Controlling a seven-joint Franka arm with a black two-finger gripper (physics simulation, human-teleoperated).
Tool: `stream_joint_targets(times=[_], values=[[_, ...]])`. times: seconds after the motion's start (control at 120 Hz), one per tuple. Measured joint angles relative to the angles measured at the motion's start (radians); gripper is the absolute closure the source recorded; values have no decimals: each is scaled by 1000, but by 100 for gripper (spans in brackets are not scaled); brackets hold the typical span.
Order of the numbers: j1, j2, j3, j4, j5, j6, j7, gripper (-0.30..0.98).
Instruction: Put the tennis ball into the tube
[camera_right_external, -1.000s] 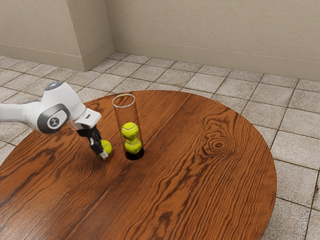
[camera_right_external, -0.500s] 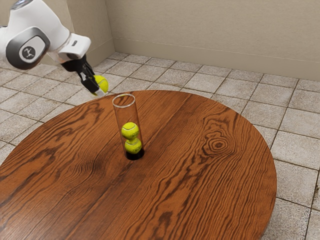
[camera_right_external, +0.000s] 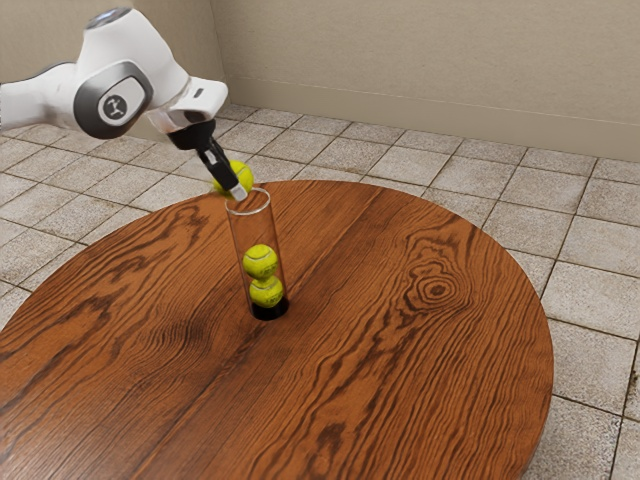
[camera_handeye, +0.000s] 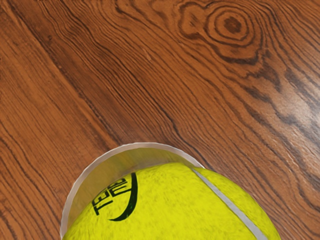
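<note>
Your fingers (camera_right_external: 219, 167) are closed around the tennis ball (camera_right_external: 242, 172), spread about as wide as it is and slanting down toward the exterior view's right. Half a second ago you had it up and clear of the clear tube (camera_right_external: 249, 213), off to the exterior view's left; now you have brought it across to the tube's open mouth. The tube stands upright where it was on the round wooden table (camera_right_external: 400, 400), with the upper ball (camera_right_external: 261, 261) and lower ball (camera_right_external: 267, 292) stacked inside as before.

That takes you from carrying to lining up. The held ball isn't in yet: the wrist view has it overlapping the rim (camera_handeye: 135, 146), a crescent of the mouth left uncovered, so I judge it sits a little off centre, toward the exterior view's left. Whether it touches the rim, I can't tell. Ease it farther to the exterior view's right before you lower or let go; released here, it could catch the rim, roll off outside or tip the tube.
</note>
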Motion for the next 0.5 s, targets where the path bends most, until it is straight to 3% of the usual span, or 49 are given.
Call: stream_joint_targets(times=[0.4,0.5], values=[[-134,-28,139,61,10,22,-31,46],[-147,-34,144,70,7,23,-34,32]])
